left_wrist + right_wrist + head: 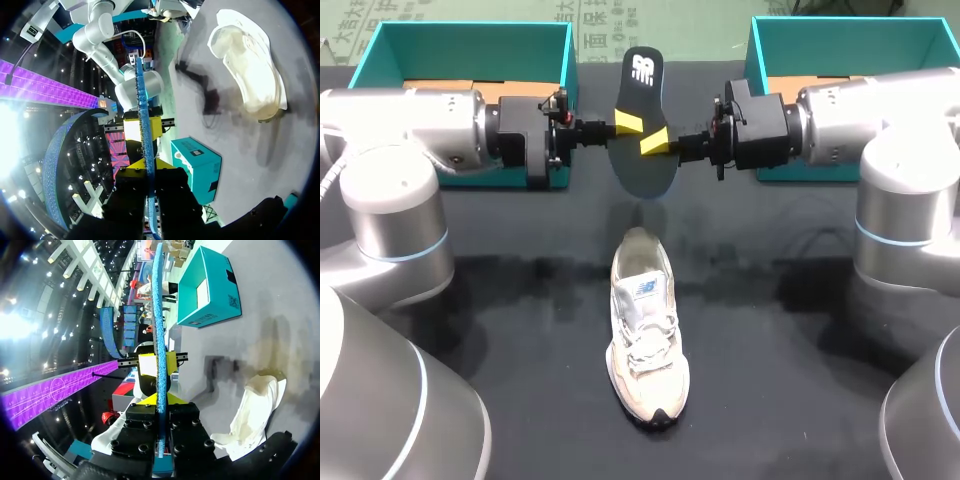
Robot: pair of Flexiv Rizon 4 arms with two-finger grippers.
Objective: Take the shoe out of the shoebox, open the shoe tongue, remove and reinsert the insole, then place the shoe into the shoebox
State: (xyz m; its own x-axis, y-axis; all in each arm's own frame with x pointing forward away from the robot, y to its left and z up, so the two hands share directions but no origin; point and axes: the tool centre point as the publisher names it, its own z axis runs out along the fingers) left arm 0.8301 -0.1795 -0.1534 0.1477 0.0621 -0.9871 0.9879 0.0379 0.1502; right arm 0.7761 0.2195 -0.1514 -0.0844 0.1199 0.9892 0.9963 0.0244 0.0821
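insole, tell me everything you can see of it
The insole is out of the shoe. It is a thin, flat, foam-like piece, black on its upper face with a white logo near one end, and speckled blue seen edge-on. It hangs in the air behind the shoe, pinched from opposite sides by the left tool and right tool, touching nothing else.

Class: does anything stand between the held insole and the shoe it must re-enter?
Nothing visible does. The insole, gripped by the left gripper and right gripper, hangs beyond the shoe's heel; only bare tabletop lies between.
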